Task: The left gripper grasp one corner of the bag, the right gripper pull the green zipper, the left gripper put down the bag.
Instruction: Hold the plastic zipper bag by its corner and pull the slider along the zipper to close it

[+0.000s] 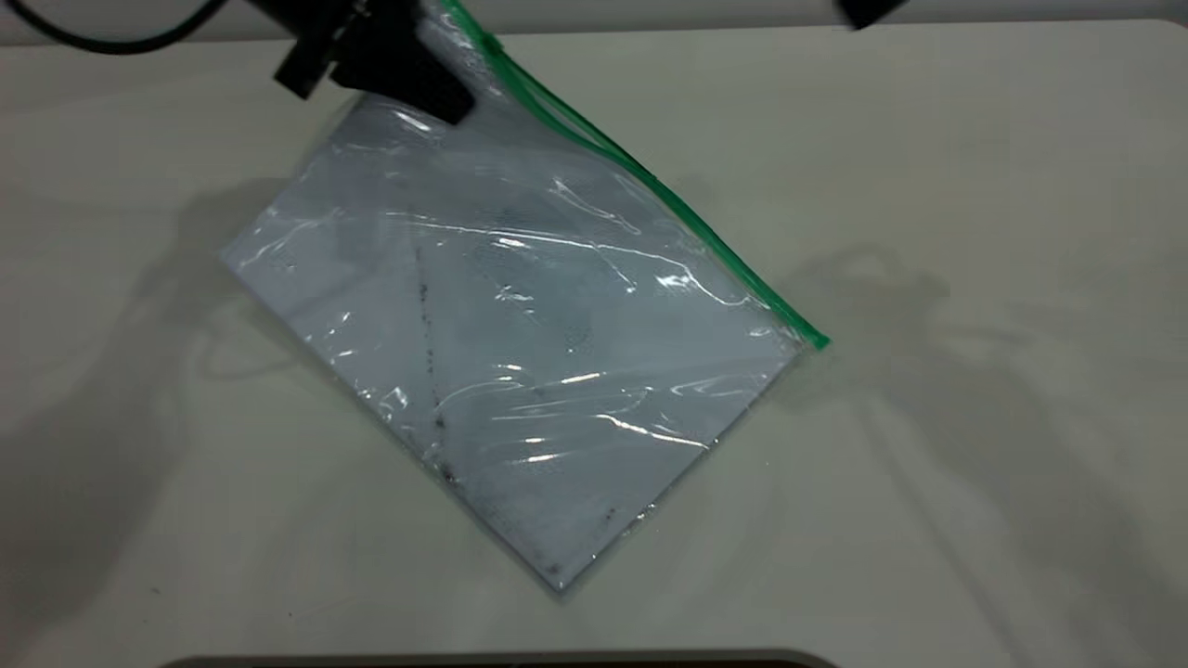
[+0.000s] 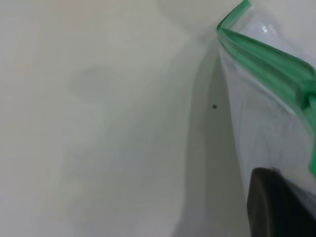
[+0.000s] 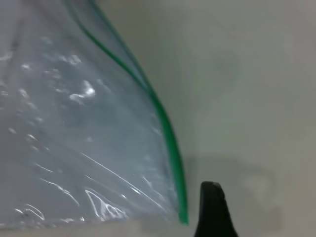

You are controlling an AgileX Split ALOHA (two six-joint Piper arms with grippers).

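bag [image 1: 520, 343] clear, crinkled, green zipper [image 1: 650, 186] parted.

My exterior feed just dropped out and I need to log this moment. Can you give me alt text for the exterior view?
The left gripper holds the top corner of a clear bag, lifting that end off the table. The green zipper runs diagonally down its right edge, parted near the top. Only a sliver of the right arm shows at the upper edge.
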